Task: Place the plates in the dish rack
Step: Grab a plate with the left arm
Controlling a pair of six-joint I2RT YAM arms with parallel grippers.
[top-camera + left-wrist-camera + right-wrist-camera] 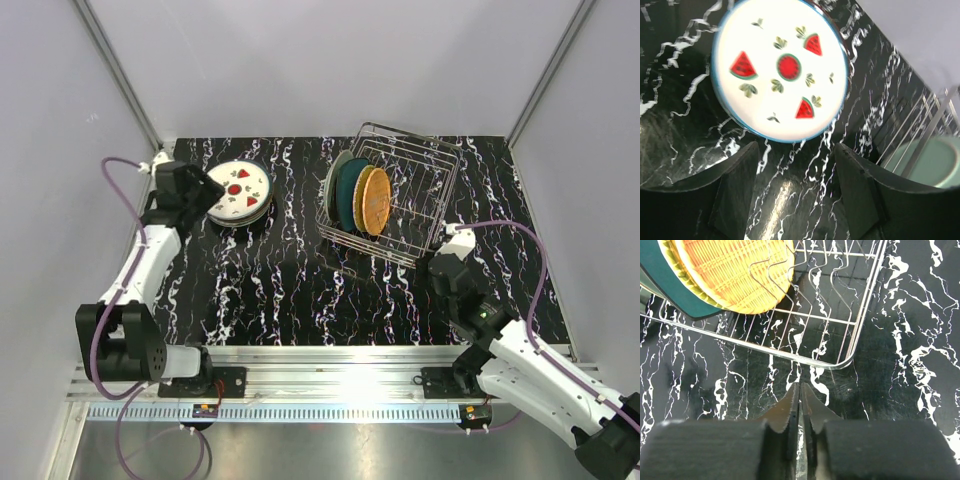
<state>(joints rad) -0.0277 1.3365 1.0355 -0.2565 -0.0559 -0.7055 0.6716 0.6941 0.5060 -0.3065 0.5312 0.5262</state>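
A white plate with red fruit motifs [239, 189] lies on top of a small stack at the table's back left; in the left wrist view it [779, 67] lies just beyond my fingers. My left gripper [203, 190] is open and empty beside its left edge. The silver wire dish rack [418, 200] stands at the back right and holds a mint-green plate [338, 172], a dark teal plate [350, 195] and an orange-tan plate [376, 201] upright. My right gripper [445, 266] is shut and empty, just in front of the rack's near right corner [850, 357].
The table top [300, 290] is black with white marbling. Grey walls close in the back and sides. A metal rail [330, 360] with the arm bases runs along the near edge. The rack's right half has empty slots [825, 305].
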